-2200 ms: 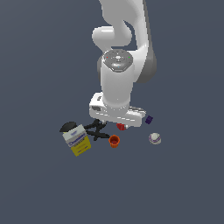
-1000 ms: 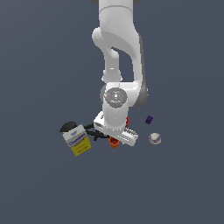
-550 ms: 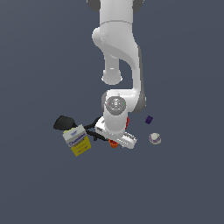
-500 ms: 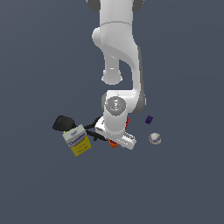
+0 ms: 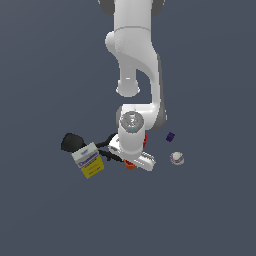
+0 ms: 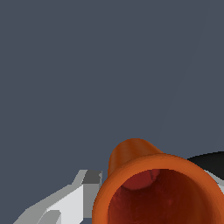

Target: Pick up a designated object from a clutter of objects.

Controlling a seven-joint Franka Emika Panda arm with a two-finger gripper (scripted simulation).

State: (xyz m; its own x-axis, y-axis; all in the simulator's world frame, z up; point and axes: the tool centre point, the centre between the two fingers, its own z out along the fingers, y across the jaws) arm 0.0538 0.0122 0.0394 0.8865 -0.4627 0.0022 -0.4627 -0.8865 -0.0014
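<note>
the white arm [image 5: 134, 75] bends down over the clutter on the dark grey worktop [image 5: 210, 210], and its wrist covers the middle of the group in the exterior view. the claw [image 6: 144, 205] is low among the things. in the wrist view the orange cup [image 6: 157, 192] fills the lower part of the picture; it lies very close to the camera, with its open mouth turned to the lens and its narrow end pointing away. one grey-white finger [image 6: 70, 203] of the claw shows just beside the rim of the cup, on one side. only a small part of the other finger is seen, past the rim at the right edge, so i cannot tell if the claw is wide, narrow, or pressing on the cup. a black rounded shape [image 6: 210, 162] shows behind the cup at the edge of this view.

in the exterior view only a small piece of the orange cup [image 5: 130, 165] is seen, under the lower edge of the wrist. a bit of the red cup [image 5: 145, 139] shows at the wrist's side toward the exterior view's right. the black clamp [image 5: 106, 150] lies beside the wrist toward the exterior view's left, touching the white-blue-yellow box [image 5: 88, 160]. the black rounded piece [image 5: 71, 142] sits just beyond the box, further to that side. the purple cube [image 5: 170, 136] and the white ball [image 5: 176, 158] lie apart from the rest, toward the exterior view's right, near each other.
</note>
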